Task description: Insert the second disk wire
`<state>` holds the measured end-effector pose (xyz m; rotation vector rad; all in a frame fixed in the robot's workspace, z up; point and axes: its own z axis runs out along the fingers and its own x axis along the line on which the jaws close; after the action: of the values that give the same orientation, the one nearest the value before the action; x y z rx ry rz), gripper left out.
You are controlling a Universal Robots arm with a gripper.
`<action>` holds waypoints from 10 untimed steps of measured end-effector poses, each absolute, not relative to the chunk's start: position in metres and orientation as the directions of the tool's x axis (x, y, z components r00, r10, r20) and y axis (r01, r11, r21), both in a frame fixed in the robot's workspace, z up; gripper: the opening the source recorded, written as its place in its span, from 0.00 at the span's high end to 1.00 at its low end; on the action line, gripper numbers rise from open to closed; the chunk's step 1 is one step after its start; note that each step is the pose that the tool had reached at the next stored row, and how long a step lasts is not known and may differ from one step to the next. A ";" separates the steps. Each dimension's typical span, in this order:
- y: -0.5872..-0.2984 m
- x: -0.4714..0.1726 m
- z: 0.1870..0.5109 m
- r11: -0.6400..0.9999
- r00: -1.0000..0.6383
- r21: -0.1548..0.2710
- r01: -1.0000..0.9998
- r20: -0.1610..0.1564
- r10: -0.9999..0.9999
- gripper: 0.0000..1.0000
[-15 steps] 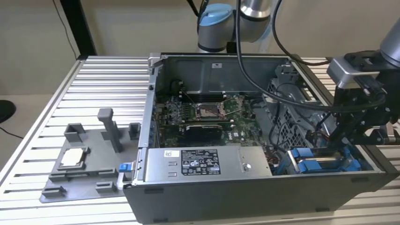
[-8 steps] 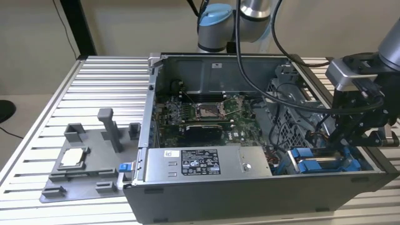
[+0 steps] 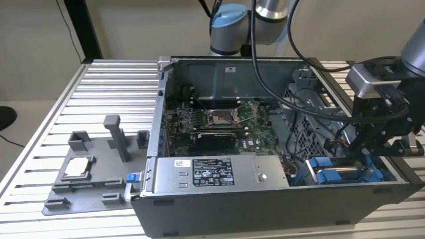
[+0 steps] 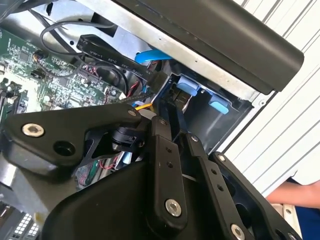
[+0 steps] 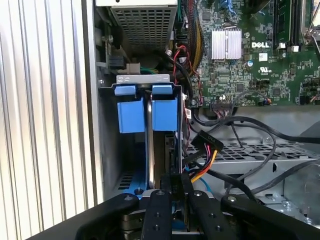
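Inside case (image 3: pixel 265 211), blue carriers (image 5: pixel 145 114), pincer (image 5: pixel 177 178) near disk wire (image 5: pixel 206 159)

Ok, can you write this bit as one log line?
gripper: low in case by blue trays | disk wire: beside gripper | inserted: cannot tell

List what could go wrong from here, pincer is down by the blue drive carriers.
1. The disk wire strands run right beside the pincer; its linkages could pinch or tug them.
2. The thick black cables loop across the same corner and may snag as the arm moves.
3. The blue drive carriers sit close by, so a slight misalignment could drive the pincer into them.
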<state>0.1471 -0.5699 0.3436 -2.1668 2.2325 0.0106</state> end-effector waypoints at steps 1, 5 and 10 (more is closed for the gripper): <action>-0.570 0.147 0.343 0.027 -0.027 -0.016 -1.000 -0.027 -0.999 1.00; -0.570 0.147 0.343 0.022 -0.022 -0.016 -1.000 -0.027 -0.999 1.00; -0.570 0.147 0.342 0.019 -0.018 -0.016 -1.000 -0.027 -0.999 1.00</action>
<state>0.1472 -0.5699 0.3418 -2.1795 2.2201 0.0110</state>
